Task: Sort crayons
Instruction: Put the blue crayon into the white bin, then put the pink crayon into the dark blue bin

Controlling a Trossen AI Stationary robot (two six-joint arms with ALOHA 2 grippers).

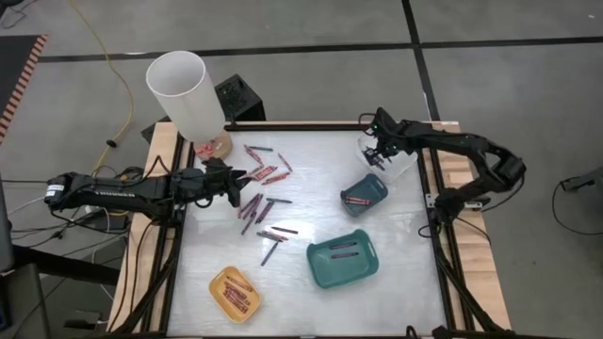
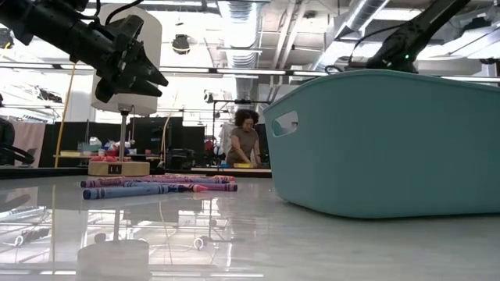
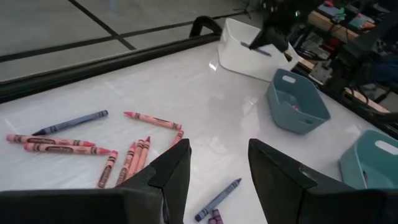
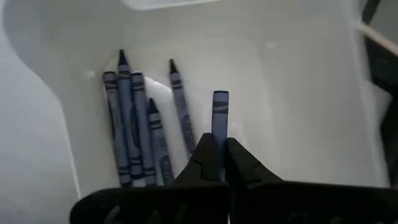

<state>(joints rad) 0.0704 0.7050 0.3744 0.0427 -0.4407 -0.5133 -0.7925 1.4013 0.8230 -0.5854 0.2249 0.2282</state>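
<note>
High view: the left gripper (image 1: 237, 179) is extended over the table's left-centre, at the edge of the loose crayons (image 1: 265, 201), which lie scattered in red, pink, purple and blue-grey across the middle of the white table (image 1: 301, 282). Left wrist view confirms its fingers (image 3: 171, 171) stand parted with nothing between them, above pink and red crayons and two blue crayons lying flat. The right gripper (image 1: 377, 153) is positioned over the white tray (image 1: 400, 165) at the table's far right corner. Right wrist view shows its fingers (image 4: 208, 158) pinched together on the end of a blue-grey crayon (image 4: 219, 115), held over the tray interior, where five further blue-grey crayons (image 4: 140, 127) lie side by side on the floor of the tray. A small teal tray (image 1: 364, 194) sits near the white tray and contains reddish crayons. A larger teal tray (image 1: 343, 261) sits nearer the front and holds a few dark sticks. A yellow tray (image 1: 236, 293) at front left holds several red crayons. A white cylinder (image 1: 184, 92) on a wooden base stands at the far left corner. Low view: a person (image 2: 244, 140) stands in the room beyond the table.
</note>
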